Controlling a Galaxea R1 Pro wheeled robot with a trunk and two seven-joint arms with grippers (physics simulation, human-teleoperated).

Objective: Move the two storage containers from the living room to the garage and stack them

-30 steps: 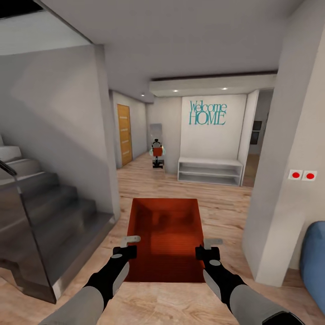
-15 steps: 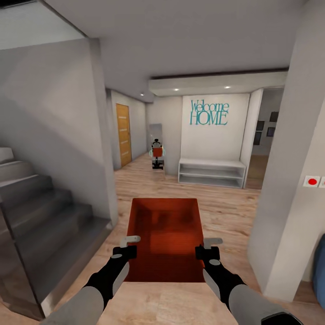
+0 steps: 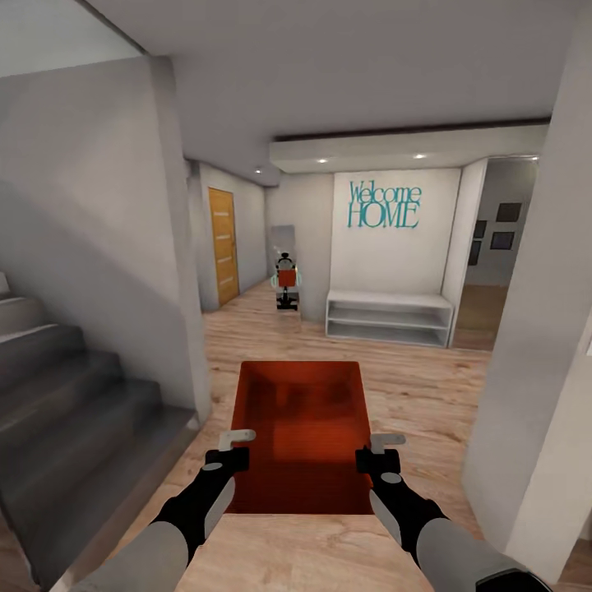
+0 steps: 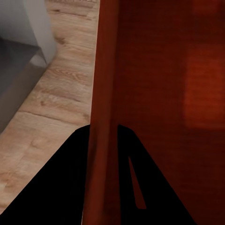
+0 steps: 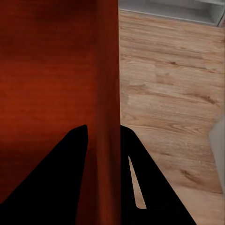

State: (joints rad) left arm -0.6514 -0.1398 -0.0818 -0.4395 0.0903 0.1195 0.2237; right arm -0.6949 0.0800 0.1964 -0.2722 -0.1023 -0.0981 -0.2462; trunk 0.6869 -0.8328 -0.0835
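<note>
Flanking carried container: staircase, pillar.

One text is legible: "Welcome HOME", in teal lettering over two lines, "Welcome" above "HOME". It stands on the white wall panel right of center in the head view's upper half.

one orange-red topless storage container, level, ribbed inside, long side walls pinched between both hands
</note>
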